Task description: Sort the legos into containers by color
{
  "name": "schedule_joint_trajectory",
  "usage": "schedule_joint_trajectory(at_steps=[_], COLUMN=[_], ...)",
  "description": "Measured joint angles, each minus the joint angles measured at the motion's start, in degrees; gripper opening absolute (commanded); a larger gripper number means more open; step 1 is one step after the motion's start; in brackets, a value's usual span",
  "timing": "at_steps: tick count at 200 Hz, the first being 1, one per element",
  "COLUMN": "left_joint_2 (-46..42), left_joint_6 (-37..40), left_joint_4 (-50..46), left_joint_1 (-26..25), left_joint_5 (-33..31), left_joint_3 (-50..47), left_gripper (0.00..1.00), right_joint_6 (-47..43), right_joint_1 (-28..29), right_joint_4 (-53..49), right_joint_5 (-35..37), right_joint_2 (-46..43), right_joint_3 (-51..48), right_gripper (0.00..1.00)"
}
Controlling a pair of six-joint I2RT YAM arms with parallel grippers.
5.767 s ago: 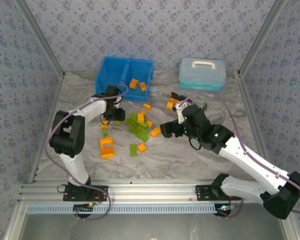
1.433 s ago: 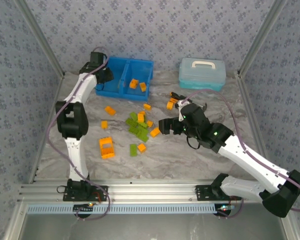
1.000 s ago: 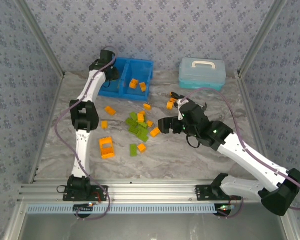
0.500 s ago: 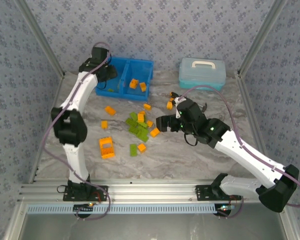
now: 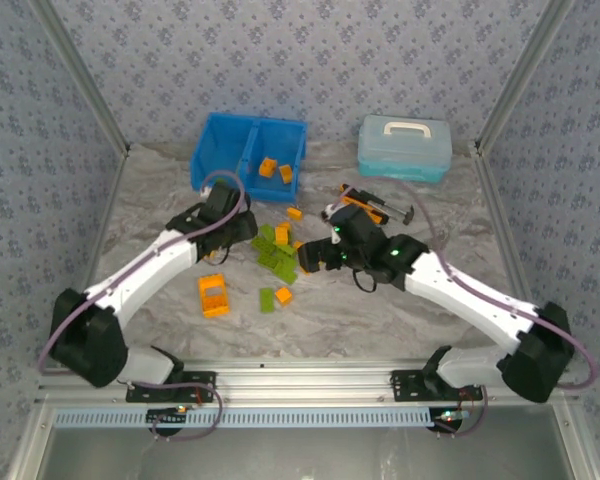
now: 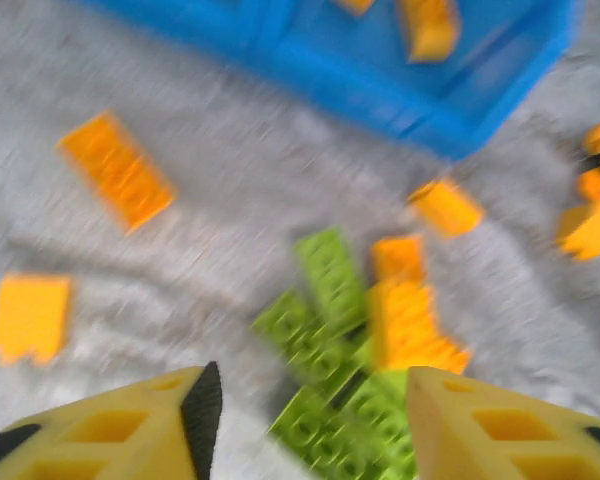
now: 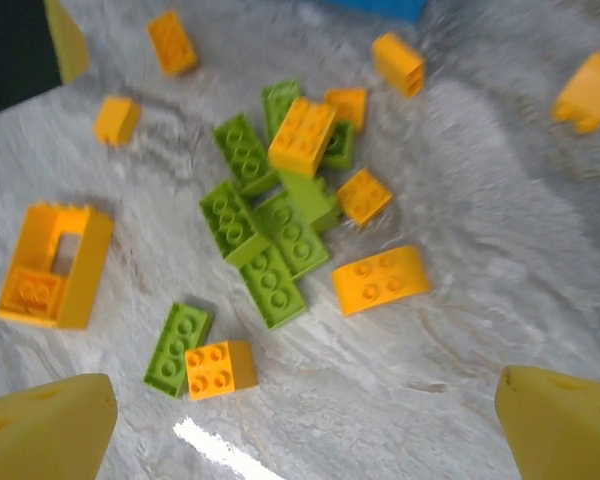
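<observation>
Top external camera caught the big change: the left arm, up at the blue bin half a second before, had swung back down over the worktop. The left end effector now hung just beside the heap of bricks. The right end effector had crept in to that heap's other edge. I took it that one drop was finished and the next pick was starting. Most bricks lay loose on the worktop, with a few orange bricks in the bin's right compartment.

Left wrist camera, blurred by motion, showed the left end effector spread wide and empty above the green bricks. Right wrist camera showed the right end effector even wider and equally empty. It also gave sharply what the overhead one could not: an orange brick perched on green ones, and the hollow orange block.
</observation>
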Motion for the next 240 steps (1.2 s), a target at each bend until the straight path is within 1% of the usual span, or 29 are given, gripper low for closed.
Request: schedule_joint_trajectory(at_steps=[14, 34, 51, 74, 82, 88, 121, 139, 161, 182, 199, 221, 240], left_joint_2=[-5.3, -11.7, -15.4, -17.8, -18.2, -18.3, -20.0, -21.3, -21.6, -21.6, -22.0, -25.2, -28.0], left_joint_6=[1.0, 3.0, 5.5, 9.0, 10.3, 10.8, 14.3, 15.5, 17.4, 20.2, 22.3, 23.9, 25.0], left_joint_4=[-2.9, -6.6, -8.8, -13.2, -14.9, -15.7, -19.7, -20.6, -21.2, -21.3, -20.8, -17.7, -17.2], left_joint_1=[0.1, 0.2, 0.2, 0.9, 1.3, 1.5, 3.6, 4.9, 6.0, 6.1, 6.1, 6.1, 6.2], left_joint_5=[-1.4, -2.1, -0.8, 1.9, 2.5, 2.7, 3.4, 3.6, 4.1, 4.6, 5.3, 6.8, 7.2], left_joint_3=[-3.0, -3.9, -3.9, -3.4, -2.9, -2.5, 0.2, 0.3, 0.3, 0.3, 0.0, -3.1, -5.0], left_gripper=[0.99, 0.99, 0.99, 0.99, 0.99, 0.99, 0.99, 0.99, 0.99, 0.99, 0.99, 0.99, 0.99], right_joint_6=[-2.0, -5.0, -6.9, -8.5, -9.2, -9.3, -10.0, -10.1, -10.0, -9.8, -9.8, -10.3, -11.0], right_joint_1=[2.2, 5.6, 7.7, 9.4, 9.6, 9.7, 10.1, 10.4, 10.9, 11.2, 11.1, 10.1, 6.8], right_joint_4=[1.7, 3.9, 4.7, 5.8, 6.1, 6.3, 7.0, 7.3, 7.3, 5.6, 5.2, 5.4, 6.4], right_joint_5=[-0.7, -1.2, -1.5, -1.6, -1.6, -1.6, -1.5, -1.6, -1.6, -1.4, -0.4, 1.9, 3.9], right_joint_2=[5.0, 12.7, 18.8, 25.2, 26.6, 27.4, 28.8, 29.1, 29.1, 28.7, 26.3, 24.1, 25.7], right_joint_3=[-0.2, -0.1, 0.9, 2.8, 3.3, 3.5, 3.8, 3.8, 4.3, 6.8, 9.4, 16.2, 25.2], right_gripper=[1.00, 0.99, 0.94, 0.81, 0.73, 0.69, 0.45, 0.37, 0.35, 0.36, 0.37, 0.37, 0.37])
